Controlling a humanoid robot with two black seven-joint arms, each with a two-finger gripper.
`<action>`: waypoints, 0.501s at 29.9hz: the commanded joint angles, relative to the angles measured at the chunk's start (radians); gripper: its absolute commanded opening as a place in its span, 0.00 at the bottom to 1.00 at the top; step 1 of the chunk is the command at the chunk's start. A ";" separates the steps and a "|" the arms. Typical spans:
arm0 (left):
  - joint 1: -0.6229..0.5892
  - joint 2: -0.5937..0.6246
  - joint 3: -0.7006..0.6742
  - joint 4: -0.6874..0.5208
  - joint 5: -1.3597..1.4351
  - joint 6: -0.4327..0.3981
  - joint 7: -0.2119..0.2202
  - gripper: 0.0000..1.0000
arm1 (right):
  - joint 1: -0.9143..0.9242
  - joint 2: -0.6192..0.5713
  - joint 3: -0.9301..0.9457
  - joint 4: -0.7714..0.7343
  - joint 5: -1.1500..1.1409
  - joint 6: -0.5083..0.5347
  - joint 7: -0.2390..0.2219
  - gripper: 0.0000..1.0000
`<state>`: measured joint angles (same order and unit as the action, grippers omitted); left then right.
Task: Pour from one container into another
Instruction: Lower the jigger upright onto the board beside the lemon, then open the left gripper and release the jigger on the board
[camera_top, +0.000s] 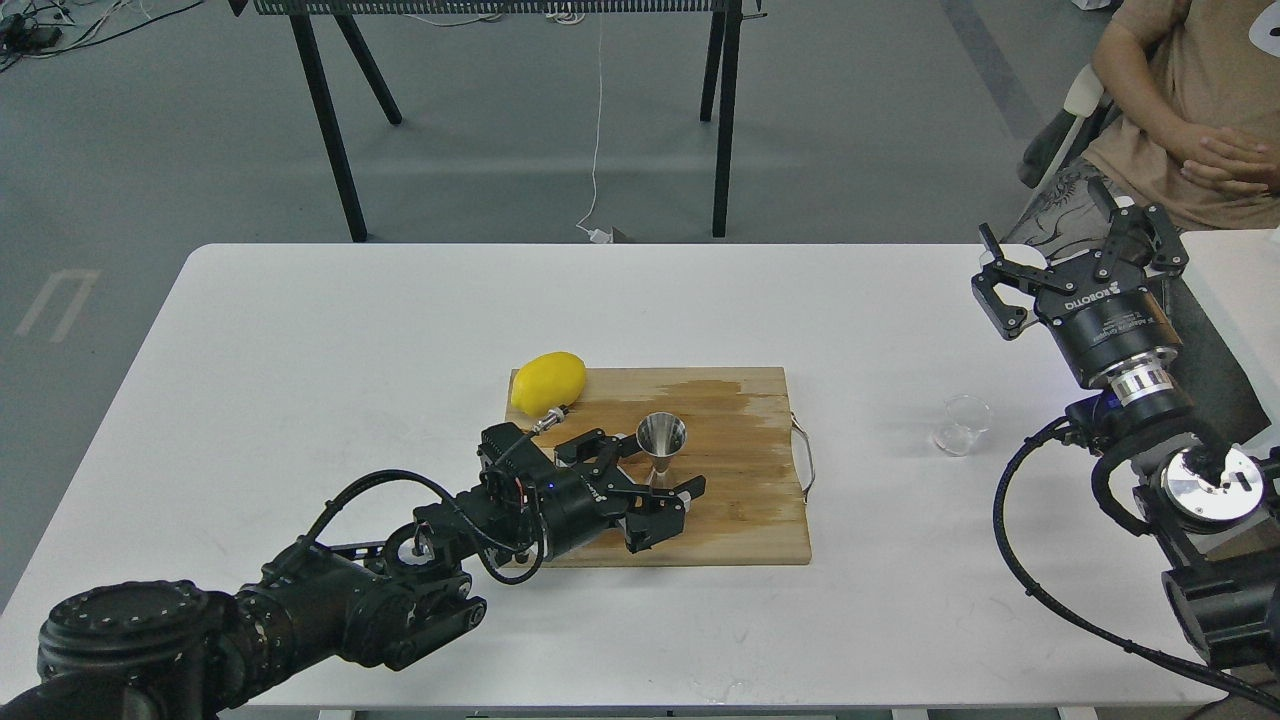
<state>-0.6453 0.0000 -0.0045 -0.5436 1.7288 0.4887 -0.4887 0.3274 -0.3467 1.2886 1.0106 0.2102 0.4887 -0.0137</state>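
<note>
The steel jigger (661, 441) stands upright on the wooden cutting board (740, 500), just left of its centre. My left gripper (648, 468) lies low over the board and is open. One finger is left of the jigger's waist, the other just in front of its base, and whether either touches it I cannot tell. The small clear glass cup (962, 424) stands on the white table to the right of the board, with nothing holding it. My right gripper (1076, 258) is raised above the table's far right side, behind the cup, open and empty.
A yellow lemon (548, 381) rests on the board's back left corner, close behind my left wrist. The board has a wet patch and a metal handle (805, 458) on its right end. A seated person (1190, 110) is at the back right, beside my right arm.
</note>
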 joint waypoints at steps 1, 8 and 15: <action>0.003 0.000 0.000 -0.001 0.000 0.000 0.000 0.95 | -0.002 0.000 0.000 0.000 0.000 0.000 0.000 0.99; -0.001 0.000 0.000 -0.004 0.000 0.000 0.000 0.95 | -0.004 0.000 0.000 0.000 0.000 0.000 0.000 0.99; 0.001 0.000 0.000 -0.036 0.000 0.000 0.000 0.95 | -0.002 0.000 0.000 0.000 0.000 0.000 0.000 0.99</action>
<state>-0.6451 0.0001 -0.0046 -0.5571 1.7292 0.4887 -0.4887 0.3241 -0.3467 1.2886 1.0109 0.2102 0.4887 -0.0138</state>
